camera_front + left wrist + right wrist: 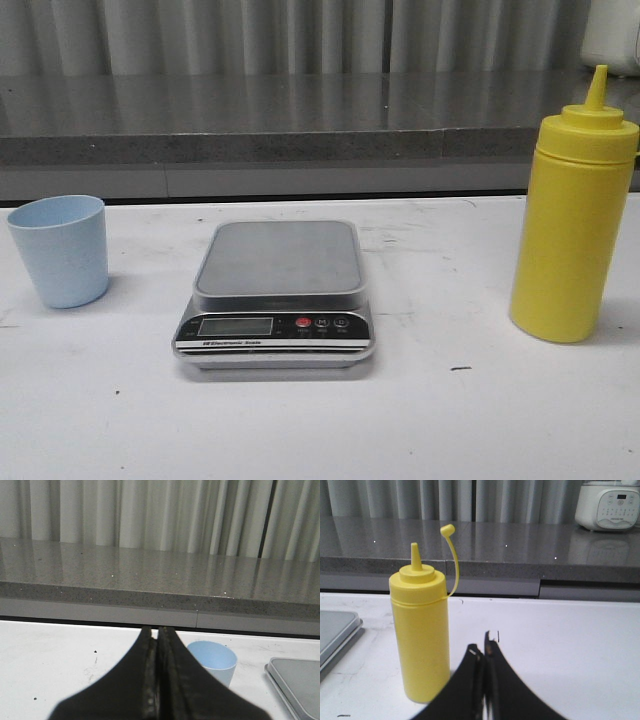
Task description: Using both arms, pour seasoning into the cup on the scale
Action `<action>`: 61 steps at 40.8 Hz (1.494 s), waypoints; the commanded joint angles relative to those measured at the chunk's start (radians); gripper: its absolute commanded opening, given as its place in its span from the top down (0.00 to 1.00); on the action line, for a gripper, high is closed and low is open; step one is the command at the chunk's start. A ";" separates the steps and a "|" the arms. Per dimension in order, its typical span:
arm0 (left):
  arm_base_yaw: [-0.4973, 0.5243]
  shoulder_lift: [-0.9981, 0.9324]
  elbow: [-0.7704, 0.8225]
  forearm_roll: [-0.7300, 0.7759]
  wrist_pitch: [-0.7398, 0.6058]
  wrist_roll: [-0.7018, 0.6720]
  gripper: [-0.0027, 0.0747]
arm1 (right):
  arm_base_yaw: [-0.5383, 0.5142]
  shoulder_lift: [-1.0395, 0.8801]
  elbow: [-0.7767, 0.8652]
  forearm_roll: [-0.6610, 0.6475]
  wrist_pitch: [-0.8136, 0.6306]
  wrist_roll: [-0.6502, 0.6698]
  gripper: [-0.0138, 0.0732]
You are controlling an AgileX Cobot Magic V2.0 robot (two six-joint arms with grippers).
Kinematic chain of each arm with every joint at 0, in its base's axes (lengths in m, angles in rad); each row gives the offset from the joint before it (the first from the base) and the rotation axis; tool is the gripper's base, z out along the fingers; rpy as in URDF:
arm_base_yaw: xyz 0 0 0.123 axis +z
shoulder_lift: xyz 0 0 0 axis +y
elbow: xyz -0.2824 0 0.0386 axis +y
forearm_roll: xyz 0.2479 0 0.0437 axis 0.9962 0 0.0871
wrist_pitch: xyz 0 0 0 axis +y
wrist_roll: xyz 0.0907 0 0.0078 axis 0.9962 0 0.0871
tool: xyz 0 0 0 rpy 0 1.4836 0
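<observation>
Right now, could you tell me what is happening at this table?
Nothing is being handled yet. The pale blue cup stands on the table left of the scale, whose platform is bare. The yellow seasoning bottle stands upright to the right, cap off its nozzle. The left gripper and right gripper have their jaws shut, holding nothing.

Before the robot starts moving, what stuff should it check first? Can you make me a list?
1. Cup on the scale? Not ok: it stands on the table, left of the scale.
2. Scale platform bare? Ok.
3. Yellow bottle upright? Ok.
4. Bottle cap off the nozzle? Ok, it hangs on its strap.
5. Left gripper open for the cup? Not ok, shut.
6. Right gripper open for the bottle? Not ok, shut.
</observation>
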 commanded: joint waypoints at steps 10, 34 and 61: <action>0.000 0.000 -0.350 -0.012 0.193 -0.005 0.99 | 0.000 0.025 -0.313 0.005 0.188 0.003 0.98; 0.000 0.390 -0.707 -0.026 0.557 -0.005 0.99 | 0.000 0.423 -0.634 0.003 0.483 0.002 0.98; 0.000 0.529 -0.707 -0.034 0.592 0.064 0.68 | 0.000 0.594 -0.611 -0.001 0.518 -0.052 0.68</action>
